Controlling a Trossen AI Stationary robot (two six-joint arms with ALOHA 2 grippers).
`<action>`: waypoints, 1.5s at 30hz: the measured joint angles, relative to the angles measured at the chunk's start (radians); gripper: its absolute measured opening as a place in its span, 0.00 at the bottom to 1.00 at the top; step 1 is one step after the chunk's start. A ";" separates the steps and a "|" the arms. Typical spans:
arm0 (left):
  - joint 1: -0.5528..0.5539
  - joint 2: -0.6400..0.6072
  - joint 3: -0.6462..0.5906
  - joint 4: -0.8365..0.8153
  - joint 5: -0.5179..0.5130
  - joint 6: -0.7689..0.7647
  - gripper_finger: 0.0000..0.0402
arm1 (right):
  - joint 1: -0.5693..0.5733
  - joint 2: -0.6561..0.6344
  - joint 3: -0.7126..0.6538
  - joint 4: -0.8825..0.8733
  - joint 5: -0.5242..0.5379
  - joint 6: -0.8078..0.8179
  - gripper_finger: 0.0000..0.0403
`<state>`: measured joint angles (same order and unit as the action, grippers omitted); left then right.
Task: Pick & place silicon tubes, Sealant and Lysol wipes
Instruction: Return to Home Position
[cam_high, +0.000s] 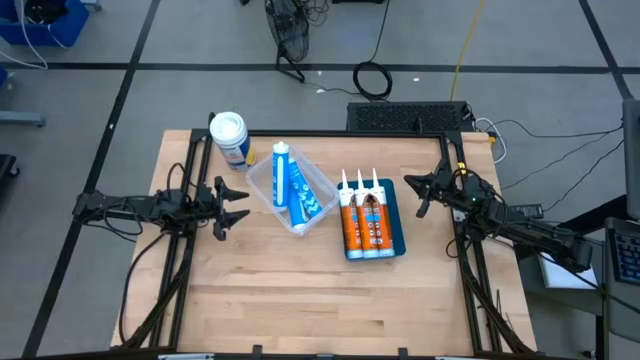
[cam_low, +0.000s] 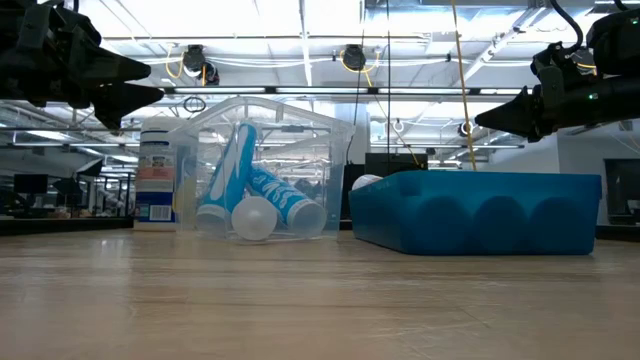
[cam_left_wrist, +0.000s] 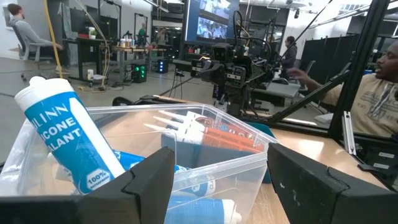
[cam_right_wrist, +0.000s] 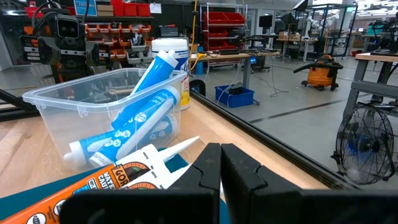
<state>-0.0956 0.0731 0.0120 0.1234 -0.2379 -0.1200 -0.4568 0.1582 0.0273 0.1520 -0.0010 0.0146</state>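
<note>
While tray holds three tubes, one canister stands.

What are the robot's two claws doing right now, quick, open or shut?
The left dark two-finger gripper: fingers open, holding nothing.
The right dark two-finger gripper: fingers shut, holding nothing.

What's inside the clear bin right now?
The clear bin holds blue-and-white sealant tubes: one leans against the rim, others lie beneath. They overlap, so the exact count is hidden. The Lysol wipes stand outside, beside it.
</note>
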 joint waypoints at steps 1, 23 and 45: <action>0.000 0.000 0.000 0.000 0.000 0.000 0.63 | 0.000 0.000 0.000 0.000 0.000 0.000 0.00; 0.000 0.000 0.000 0.000 0.000 0.000 0.63 | 0.000 0.000 0.001 0.000 0.000 0.000 0.00; 0.000 0.000 0.000 0.000 0.000 0.000 0.63 | 0.000 0.000 0.000 0.000 0.000 0.000 0.00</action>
<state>-0.0956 0.0730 0.0116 0.1234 -0.2379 -0.1200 -0.4566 0.1581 0.0277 0.1520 -0.0010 0.0147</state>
